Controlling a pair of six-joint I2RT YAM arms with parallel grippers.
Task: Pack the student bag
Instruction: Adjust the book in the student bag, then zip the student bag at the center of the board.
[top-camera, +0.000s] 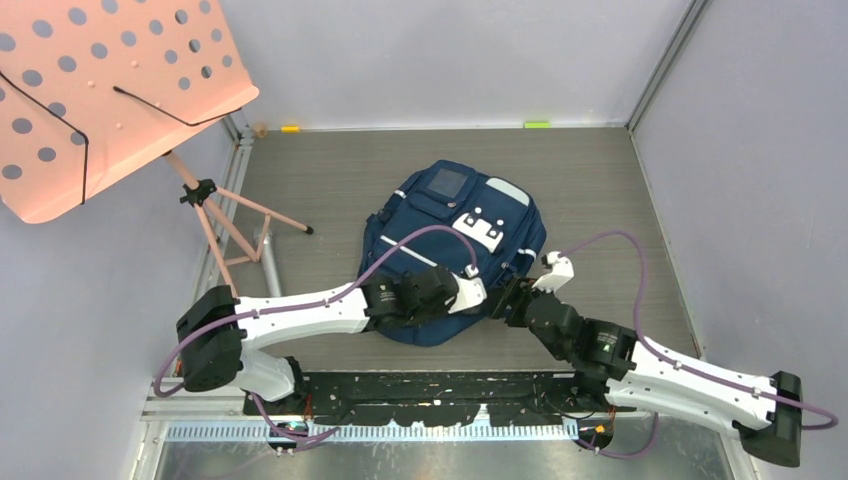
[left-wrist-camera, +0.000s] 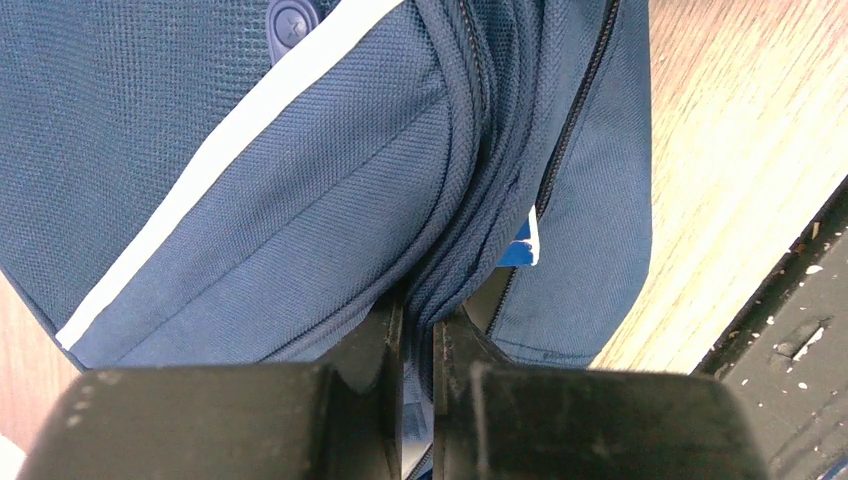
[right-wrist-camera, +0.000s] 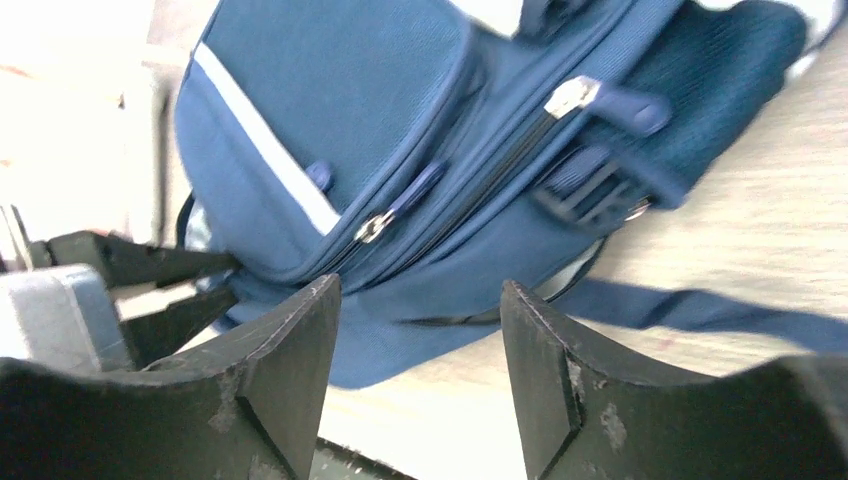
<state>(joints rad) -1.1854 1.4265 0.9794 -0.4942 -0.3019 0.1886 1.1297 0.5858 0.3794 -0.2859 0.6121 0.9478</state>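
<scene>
At the middle of the wood-grain desk (top-camera: 600, 180) lies the student bag (top-camera: 450, 250), a soft navy backpack of coarse woven fabric with a flat white stripe (left-wrist-camera: 230, 150), dark zips with silver pulls (right-wrist-camera: 570, 95) and a limp webbing strap (right-wrist-camera: 700, 310). From 8 o'clock the left arm stretches low across the desk to the bag's 6 o'clock edge. The left gripper (left-wrist-camera: 418, 330) is pinched closed on a bunched fold of fabric beside a zip. From 4 o'clock the right arm reaches in with its elbow bent. The right gripper (right-wrist-camera: 418, 288) stands with jaws apart and nothing between them, near the same edge. A peach perforated metal music stand (top-camera: 100, 90) sits at 10 o'clock.
</scene>
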